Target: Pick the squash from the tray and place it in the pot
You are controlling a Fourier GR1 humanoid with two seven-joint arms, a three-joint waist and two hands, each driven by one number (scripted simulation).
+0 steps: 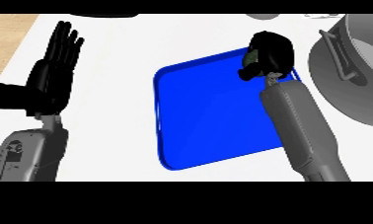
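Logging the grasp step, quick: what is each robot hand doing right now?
Left robot hand: open, fingers straight up, holding nothing.
Right robot hand: curled shut over the tray; whatever it holds is hidden.

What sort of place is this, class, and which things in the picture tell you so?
Probably a kitchen counter: a white worktop carries a blue tray, and a large grey pot with a handle stands at the right edge.

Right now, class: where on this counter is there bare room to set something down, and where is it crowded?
Free: the white counter between the resting left hand and the blue tray, and the tray's bare middle and lower part. Crowded: the tray's upper right corner, where the curled right hand sits beside the grey pot.
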